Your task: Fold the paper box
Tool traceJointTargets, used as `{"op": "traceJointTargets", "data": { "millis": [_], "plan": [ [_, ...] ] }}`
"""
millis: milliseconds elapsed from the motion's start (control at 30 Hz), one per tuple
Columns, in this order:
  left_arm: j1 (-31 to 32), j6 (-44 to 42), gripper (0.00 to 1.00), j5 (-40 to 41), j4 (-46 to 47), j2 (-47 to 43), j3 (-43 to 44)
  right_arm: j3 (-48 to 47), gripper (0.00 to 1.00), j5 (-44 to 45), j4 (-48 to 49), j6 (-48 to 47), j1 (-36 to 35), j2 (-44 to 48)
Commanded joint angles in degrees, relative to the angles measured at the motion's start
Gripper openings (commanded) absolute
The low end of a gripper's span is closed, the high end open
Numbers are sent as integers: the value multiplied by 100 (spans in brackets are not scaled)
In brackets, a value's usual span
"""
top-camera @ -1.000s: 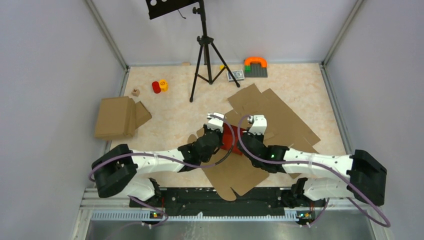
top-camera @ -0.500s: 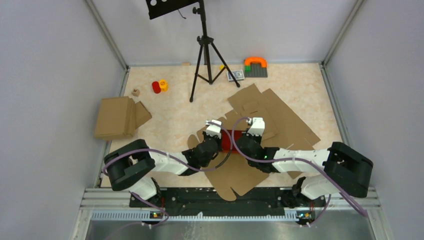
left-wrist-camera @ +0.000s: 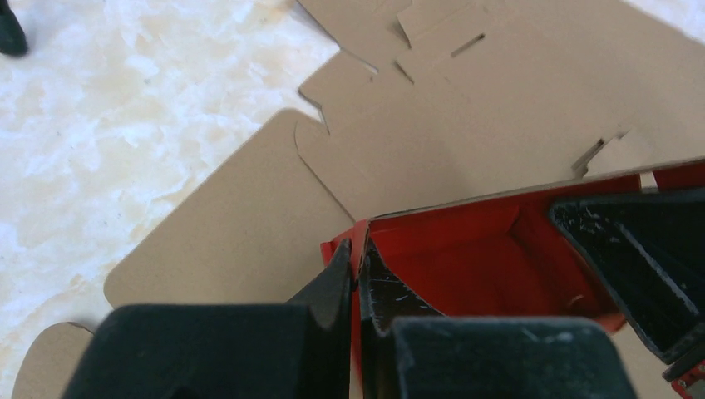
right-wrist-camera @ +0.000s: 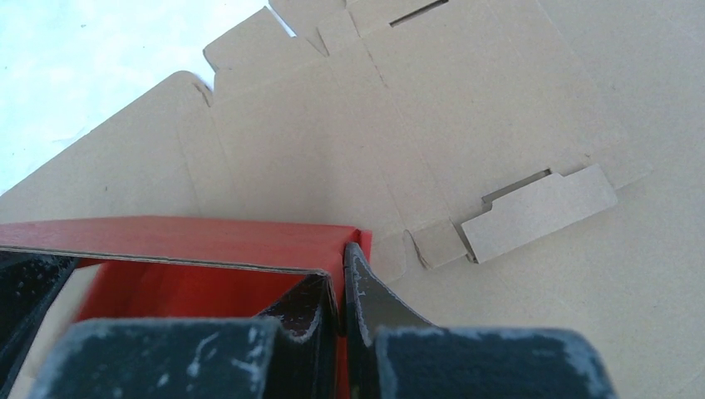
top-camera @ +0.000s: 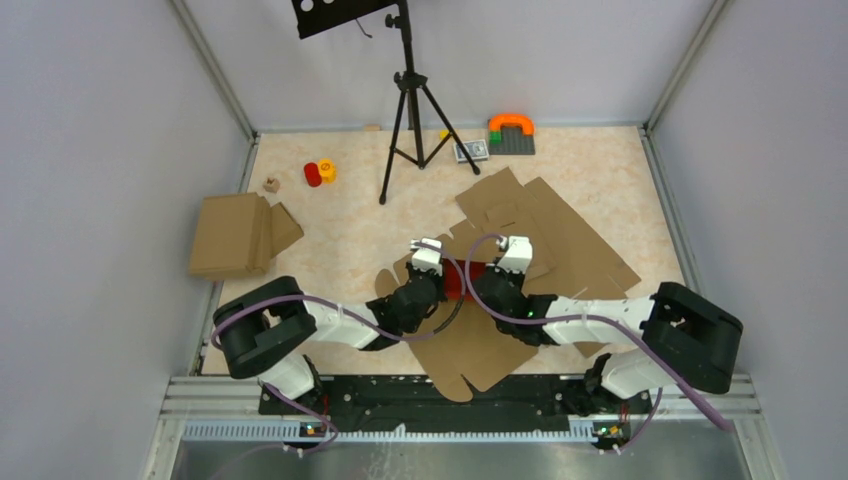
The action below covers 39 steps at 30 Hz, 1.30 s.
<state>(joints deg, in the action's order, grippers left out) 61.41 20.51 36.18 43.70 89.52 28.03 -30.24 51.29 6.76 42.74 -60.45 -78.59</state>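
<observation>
Centre of the desk [top-camera: 330, 215] is where the paper box [top-camera: 463, 282] sits, on top of the overlapping brown sheets [top-camera: 560, 225], strung between both arms. Its long axis runs left to right, so each arm gets an end: the left claw [left-wrist-camera: 356, 259] is clamped on the left end wall, the right claw [right-wrist-camera: 341, 270] on the right one. Neither looks nearer. Count: one red box, two claws, at least two flat brown sheets, one folded brown box [top-camera: 235, 235] off left.
</observation>
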Motion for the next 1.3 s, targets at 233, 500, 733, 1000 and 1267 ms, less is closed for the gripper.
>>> {"op": "traceJointTargets", "data": {
  "millis": [233, 500, 733, 1000, 1267],
  "plan": [
    [56, 449, 0, -952, -968, 234, 33, 0, 0, -698, -647, 346, 32, -396],
    [56, 442, 0, -739, -1466, 197, 284, -307, 21, -1065, -1176, -50, 37, 129],
    [56, 377, 0, -675, -1579, 338, 400, -162, 67, -1737, -1515, -170, 39, 1279],
    [56, 292, 0, -648, -1532, 391, 412, 174, 84, -2568, -1839, -320, 33, 2650],
    [98, 108, 0, -778, -1442, 475, 445, -445, 86, -2321, -2680, -157, 305, 3223]
  ]
}}
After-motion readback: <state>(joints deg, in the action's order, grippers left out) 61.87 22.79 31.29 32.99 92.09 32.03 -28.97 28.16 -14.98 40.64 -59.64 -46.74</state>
